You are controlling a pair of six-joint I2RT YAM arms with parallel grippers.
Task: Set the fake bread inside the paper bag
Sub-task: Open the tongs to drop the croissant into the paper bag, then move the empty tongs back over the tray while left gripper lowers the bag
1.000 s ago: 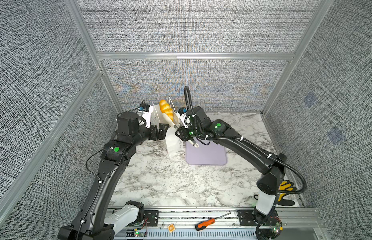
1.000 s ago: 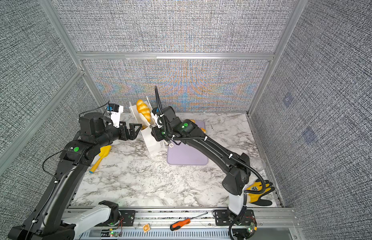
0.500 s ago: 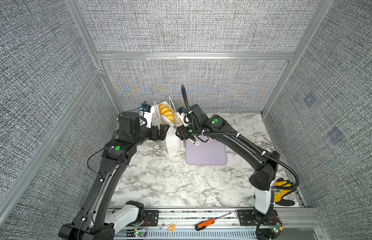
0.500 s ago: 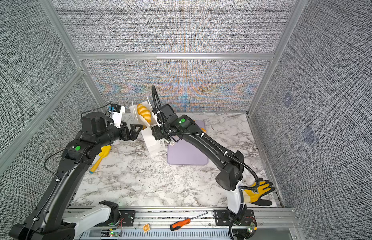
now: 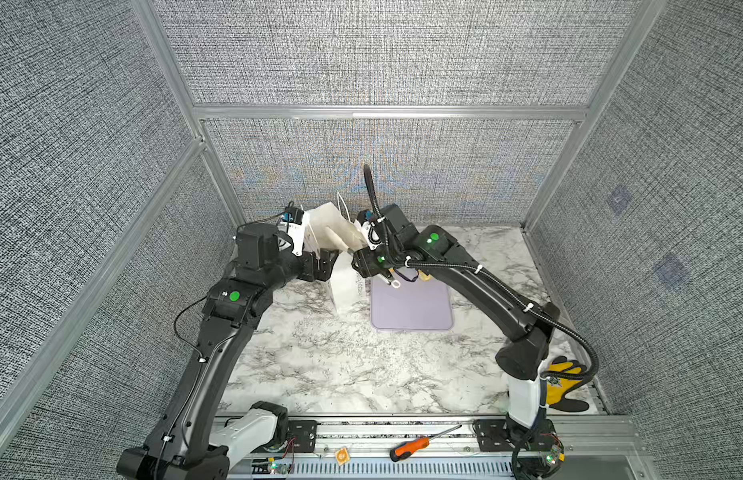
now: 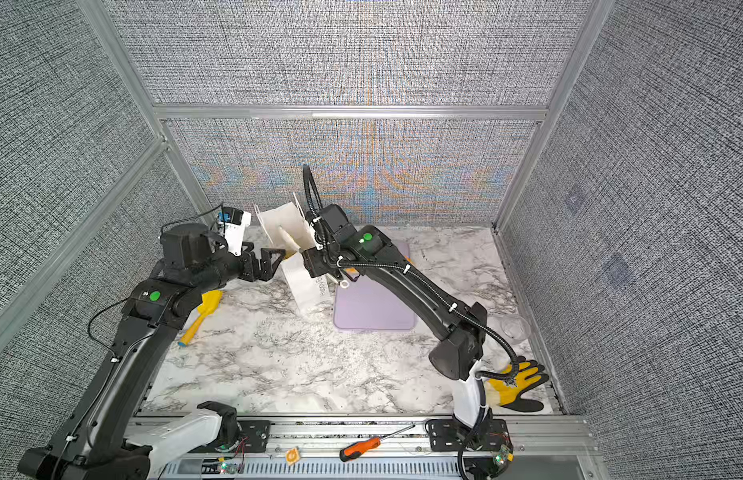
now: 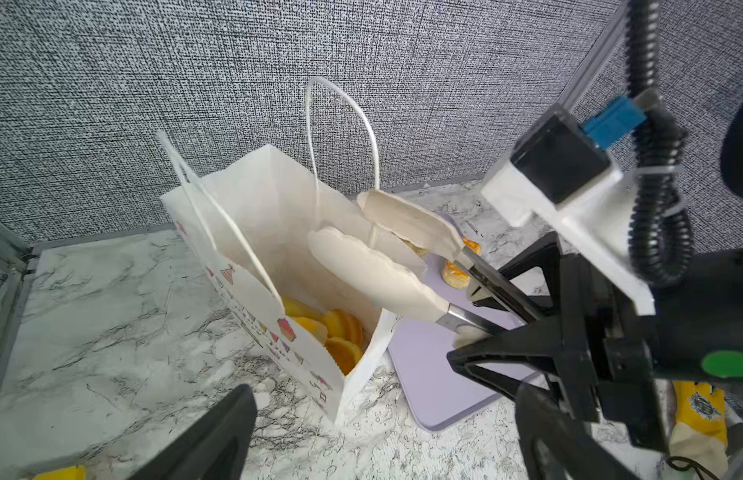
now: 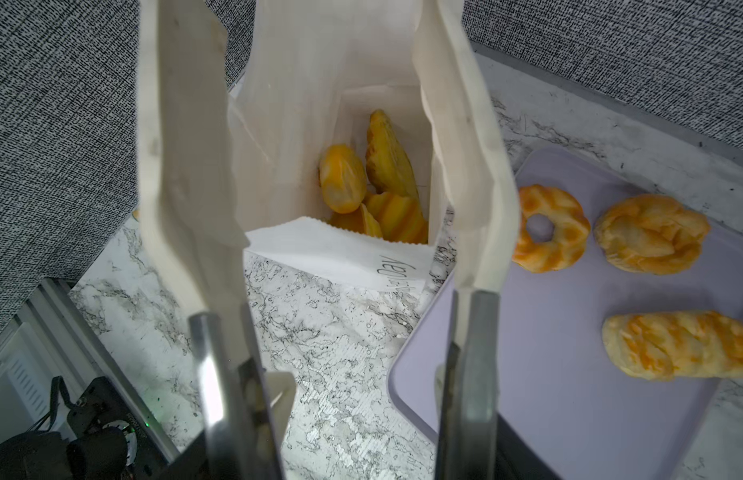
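The white paper bag [image 5: 344, 286] [image 6: 307, 286] stands open at the back of the table. Several pieces of fake bread [image 8: 349, 178] [image 7: 336, 332] lie at its bottom. A ring [image 8: 548, 228], a knotted piece [image 8: 648, 237] and a long striped piece [image 8: 673, 349] rest on the purple board [image 8: 569, 374] beside the bag. My right gripper [image 5: 367, 262] [image 8: 353, 424] is shut on white-tipped tongs [image 7: 382, 270], whose blades stand apart and empty over the bag's mouth. My left gripper [image 6: 274, 259] [image 7: 382, 449] hangs open, close beside the bag's left side, holding nothing.
A yellow toy shovel [image 6: 201, 313] lies on the marble at the left. A yellow-and-black glove [image 5: 565, 382] sits at the front right, near a clear cup [image 6: 514, 328]. An orange screwdriver [image 5: 411, 446] rests on the front rail. Grey walls enclose the table.
A golden bread held in the tongs above the bag has dropped out of sight inside it. The tong blades have spread apart. The left arm has barely moved.
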